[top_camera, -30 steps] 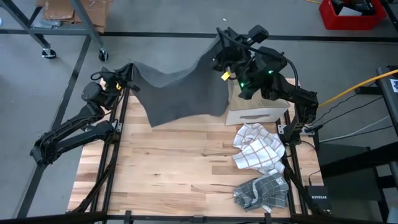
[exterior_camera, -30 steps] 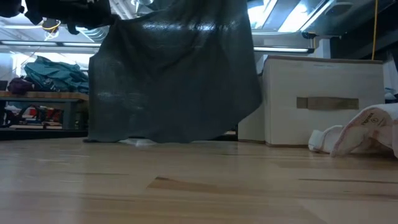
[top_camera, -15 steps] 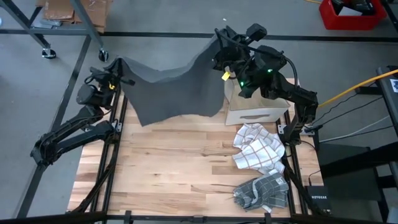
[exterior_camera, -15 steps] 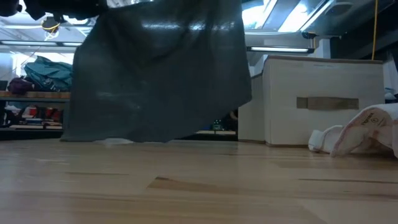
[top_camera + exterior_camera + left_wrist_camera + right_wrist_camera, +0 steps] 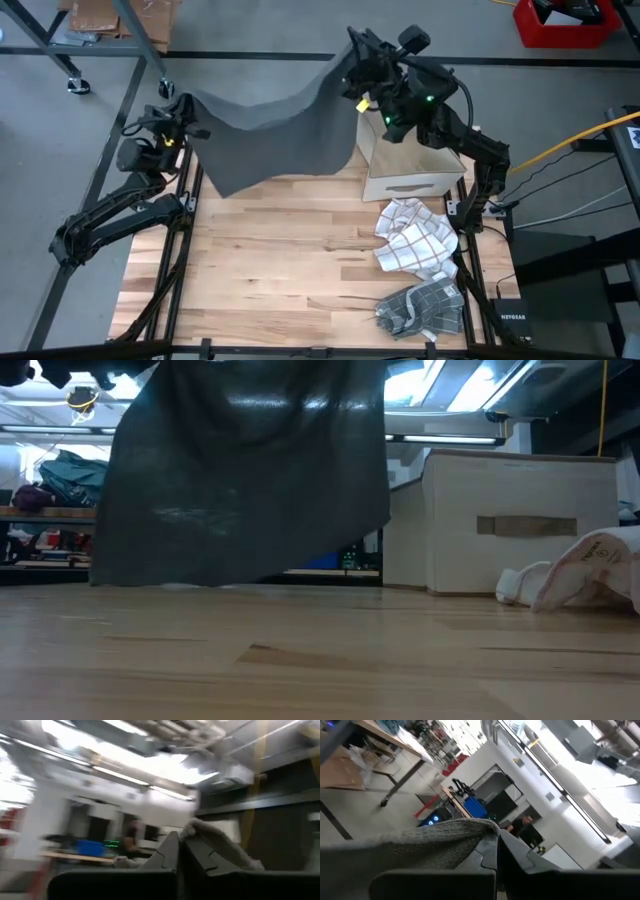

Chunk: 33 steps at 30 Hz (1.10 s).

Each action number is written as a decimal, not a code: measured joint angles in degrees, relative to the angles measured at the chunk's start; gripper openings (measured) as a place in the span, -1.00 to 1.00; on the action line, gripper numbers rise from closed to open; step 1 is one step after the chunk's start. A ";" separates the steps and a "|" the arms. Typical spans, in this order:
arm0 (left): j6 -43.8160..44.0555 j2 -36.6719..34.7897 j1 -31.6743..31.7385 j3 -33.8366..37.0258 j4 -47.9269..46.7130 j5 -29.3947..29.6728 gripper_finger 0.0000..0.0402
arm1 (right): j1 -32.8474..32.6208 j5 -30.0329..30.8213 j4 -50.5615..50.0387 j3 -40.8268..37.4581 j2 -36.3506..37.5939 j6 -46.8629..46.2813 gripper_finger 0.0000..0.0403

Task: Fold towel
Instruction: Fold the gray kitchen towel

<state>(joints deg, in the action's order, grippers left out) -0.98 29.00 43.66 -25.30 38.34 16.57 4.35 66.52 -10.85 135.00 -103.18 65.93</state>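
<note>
A dark grey towel (image 5: 275, 135) hangs spread between my two grippers over the table's far part. My left gripper (image 5: 183, 108) is shut on its left upper corner, and my right gripper (image 5: 357, 48) is shut on its right upper corner, higher up. The upper edge sags between them. In the low view the towel (image 5: 240, 480) hangs as a wide sheet. Its lower edge (image 5: 150, 582) comes down close to the tabletop; whether it touches, I cannot tell. The low view cuts off both grippers at the top. My left gripper pinches the towel's left upper corner (image 5: 207, 840) between its two shut fingers (image 5: 167, 852), which slant upward. A small fold of cloth stands out past the fingertips, and the towel hangs below. My right gripper pinches the towel's upper edge at the right corner (image 5: 472, 826) between its two shut fingers (image 5: 512, 852), roughly level. The cloth runs off to one side and hangs below.
A white cardboard box (image 5: 410, 165) stands at the far right, just behind the towel's right end. A white checked cloth (image 5: 415, 240) and a grey checked cloth (image 5: 425, 305) lie along the right side. The wooden tabletop (image 5: 280, 270) lies bare in the middle and near left.
My left gripper has gone up and toward the table's left and far edge, tipping upward, and has drawn the towel's left corner with it. The hanging sheet has shifted left and spread wider. My right gripper has swung slightly toward the far edge. Both have stayed shut.
</note>
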 joint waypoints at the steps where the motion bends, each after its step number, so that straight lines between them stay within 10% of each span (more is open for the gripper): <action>1: 1.25 0.02 0.00 0.00 -0.22 -3.28 -1.00 | -0.21 -0.17 -0.35 0.00 0.00 -0.01 -0.95; 11: 11.88 0.02 -0.13 0.00 -2.00 -25.48 -1.00 | -3.04 -2.88 -6.82 -0.02 -0.04 -3.02 -0.95; 33: 10.04 -0.14 -0.08 0.00 -17.13 -17.33 -0.98 | -9.44 5.12 -14.76 -0.02 -0.04 -4.39 -0.95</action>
<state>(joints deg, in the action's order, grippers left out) 9.05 28.86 43.58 -25.30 21.21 -0.76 -5.08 71.64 -25.61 134.98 -103.22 61.54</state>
